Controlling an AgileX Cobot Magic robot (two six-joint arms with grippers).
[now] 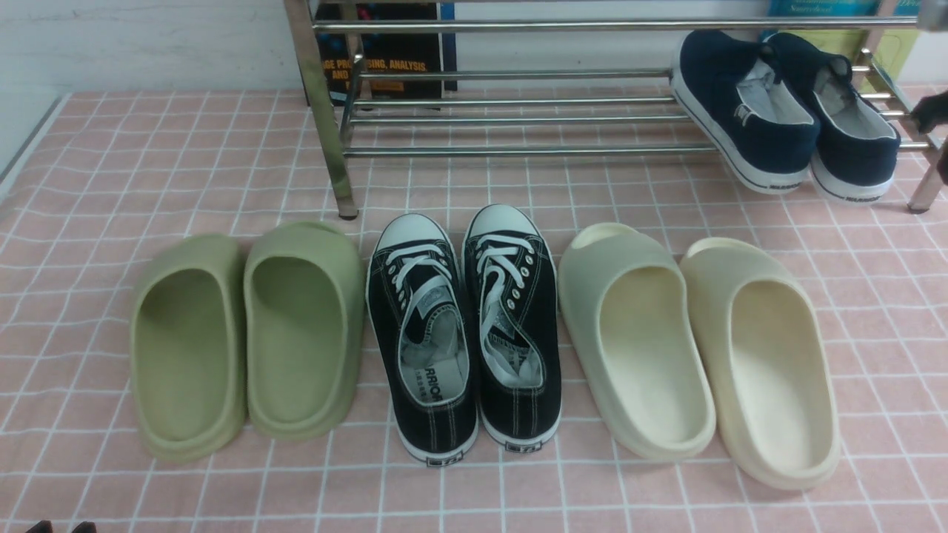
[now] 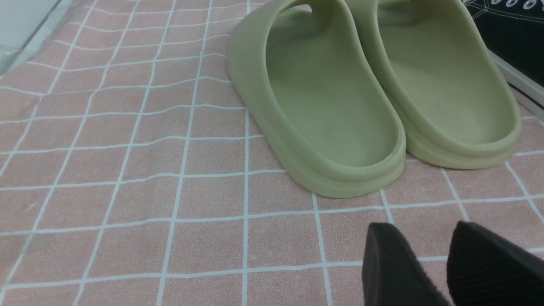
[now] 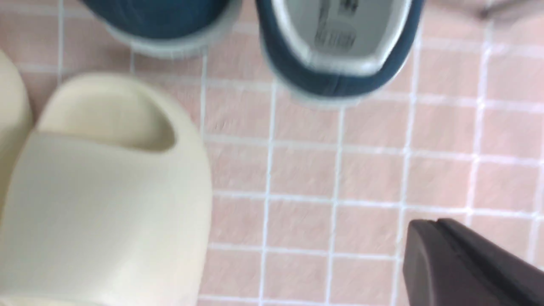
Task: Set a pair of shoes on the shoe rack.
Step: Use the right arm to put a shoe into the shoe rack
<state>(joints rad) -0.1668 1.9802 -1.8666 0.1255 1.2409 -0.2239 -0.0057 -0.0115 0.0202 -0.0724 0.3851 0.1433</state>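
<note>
Position: pair of dark navy canvas slip-on shoes with white rubber soles (image 1: 785, 118) sat on the right end of the low shiny chrome tubular shoe rack (image 1: 518, 150), close side by side across its bars. Right gripper (image 1: 930, 115) hung just beside the pair at the rack's right end, apart from the shoes. Its wrist view showed only one black finger (image 3: 463, 263), over the pink checked cloth (image 1: 148, 148) short of the blurred navy heels; the gripper was shut. Left gripper (image 2: 427, 238) was well apart from the pair, low over the cloth near the olive-green foam slides (image 1: 244, 333), fingers slightly parted and pinching nothing. Long axes of the shoes ran front to back: toes toward the wall, heels toward the robot, tilted down and overhanging the front bar. On the cloth before the rack, in a row: olive-green slides, black lace-up canvas sneakers (image 1: 463, 333), cream foam slides (image 1: 696, 348), all with toes toward the rack.
</note>
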